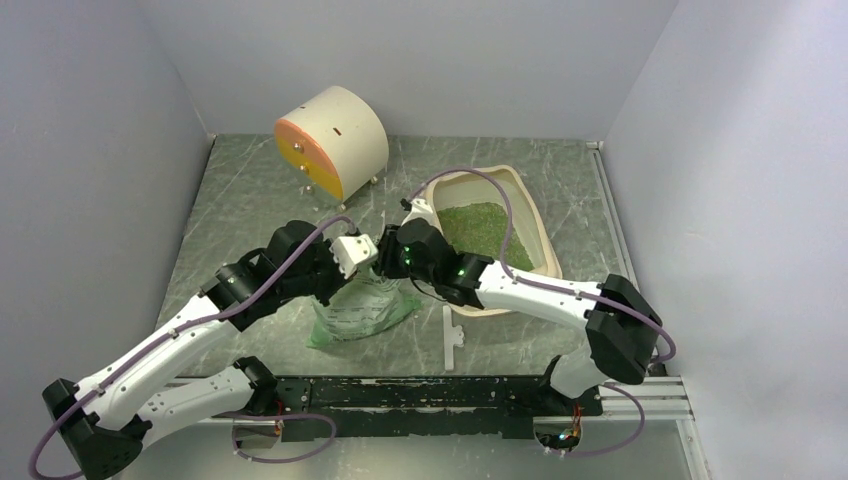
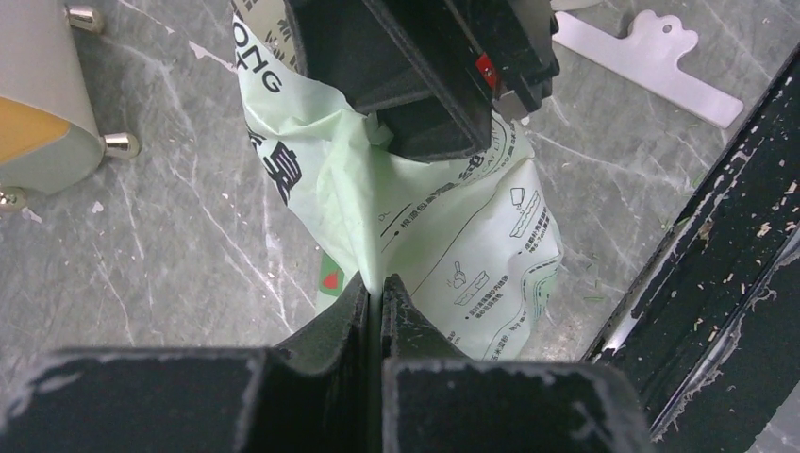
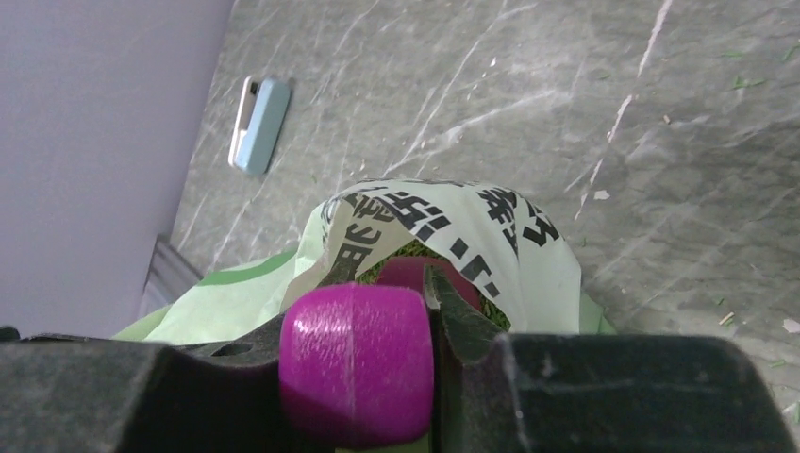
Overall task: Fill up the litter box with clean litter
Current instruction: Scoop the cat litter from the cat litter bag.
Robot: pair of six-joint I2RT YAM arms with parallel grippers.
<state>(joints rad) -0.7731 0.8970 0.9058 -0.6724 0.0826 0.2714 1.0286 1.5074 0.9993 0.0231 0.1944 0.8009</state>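
Finds the litter box at the right rear of the table, a bed of green litter across its floor. Clamps the left gripper on a fold of the bag, jaws pressed nearly together on the film. Grips the magenta scoop by its handle in the right gripper, jaws narrow around it, scoop reaching into the bag's open mouth. Puts the bag just beside the box, the cabinet well apart at left rear.
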